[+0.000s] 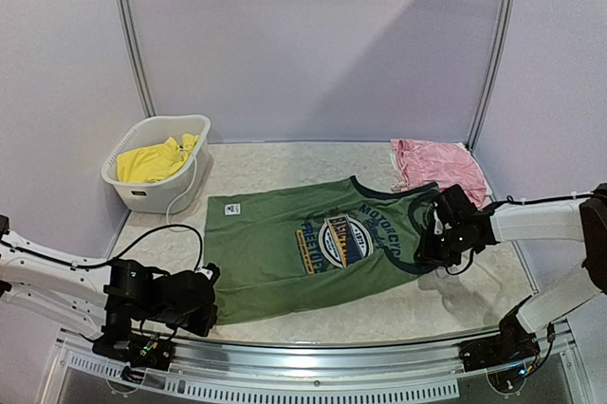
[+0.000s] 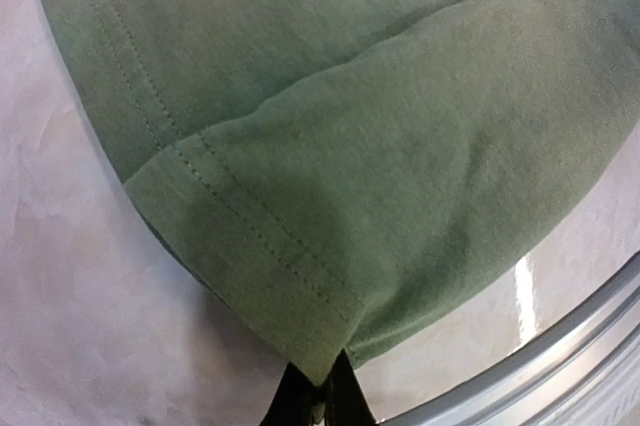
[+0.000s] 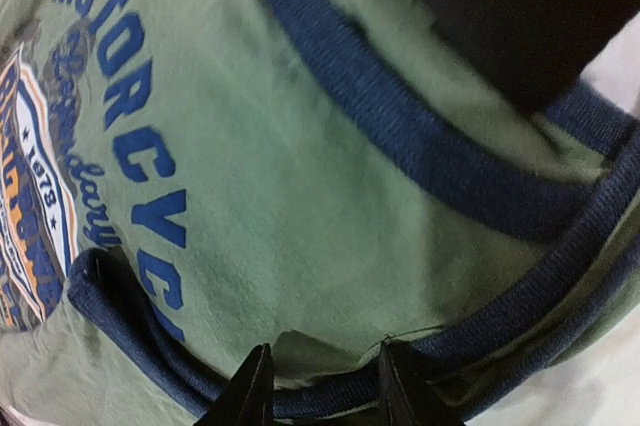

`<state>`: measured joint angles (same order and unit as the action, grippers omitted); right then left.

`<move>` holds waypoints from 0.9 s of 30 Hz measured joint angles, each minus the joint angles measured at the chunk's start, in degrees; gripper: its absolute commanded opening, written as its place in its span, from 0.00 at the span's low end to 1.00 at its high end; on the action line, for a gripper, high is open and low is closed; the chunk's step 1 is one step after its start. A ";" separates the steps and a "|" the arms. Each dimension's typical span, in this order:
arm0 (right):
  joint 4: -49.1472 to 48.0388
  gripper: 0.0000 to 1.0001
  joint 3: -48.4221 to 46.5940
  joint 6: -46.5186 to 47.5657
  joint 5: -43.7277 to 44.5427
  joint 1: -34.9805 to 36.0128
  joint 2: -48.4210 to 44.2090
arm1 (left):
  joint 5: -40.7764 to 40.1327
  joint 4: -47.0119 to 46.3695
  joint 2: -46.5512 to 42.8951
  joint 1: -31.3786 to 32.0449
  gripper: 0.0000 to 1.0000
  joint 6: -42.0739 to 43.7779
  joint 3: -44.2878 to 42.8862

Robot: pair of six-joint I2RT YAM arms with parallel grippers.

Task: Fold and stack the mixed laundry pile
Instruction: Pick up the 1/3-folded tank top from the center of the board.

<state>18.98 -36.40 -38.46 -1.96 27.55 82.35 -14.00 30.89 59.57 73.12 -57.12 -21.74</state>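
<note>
Tank top [image 1: 313,247]: lies flat, print up, in the middle of the worktop [image 1: 275,172], with its hem toward the left arm and its straps toward the right. It is spread singly, presumably so that it can be folded next.
Left end effector [image 1: 207,283]: pressed together on the near hem corner [image 2: 330,346]. The wrist view shows the stitched corner running into the fingertips. A corner hold lets the arm carry one end of the cloth.
Right end effector [image 1: 429,233]: set over the strap end, fingers apart astride the blue binding [image 3: 420,146]. They do not grip it yet.
Step in hand: judged as taking hold of opposite ends, so both arms can fold together and the cloth keeps flat.
Shorts [image 1: 152,162]: yellow, bunched in the basket [image 1: 161,197] at far left, well apart from the tank top; not yet folded.
Pink garment [image 1: 436,165]: folded in a flat pile at far right, just beyond the right end effector.
Progress: early; a folded stack is visible.
Risk: a grip on only one layer of the binding could let the shoulder sag during the fold.
</note>
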 measured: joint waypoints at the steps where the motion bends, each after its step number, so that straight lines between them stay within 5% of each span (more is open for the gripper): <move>1: 0.59 0.35 1.03 -1.11 0.50 1.22 -1.38 | 0.09 1.18 -0.50 0.42 0.00 -0.33 -0.04; 19: 12.37 0.36 6.73 -21.16 14.49 23.26 -11.34 | 2.86 13.22 -6.10 6.97 0.00 -5.92 -0.11; 27: 26.75 0.52 3.41 -25.35 17.25 26.49 -17.05 | 0.24 20.04 -10.25 7.50 0.48 -7.02 -2.16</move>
<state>45.74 -32.99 -63.81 15.29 54.04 65.30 -13.76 50.94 49.32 80.62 -64.14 -23.90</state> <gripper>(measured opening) 0.492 0.373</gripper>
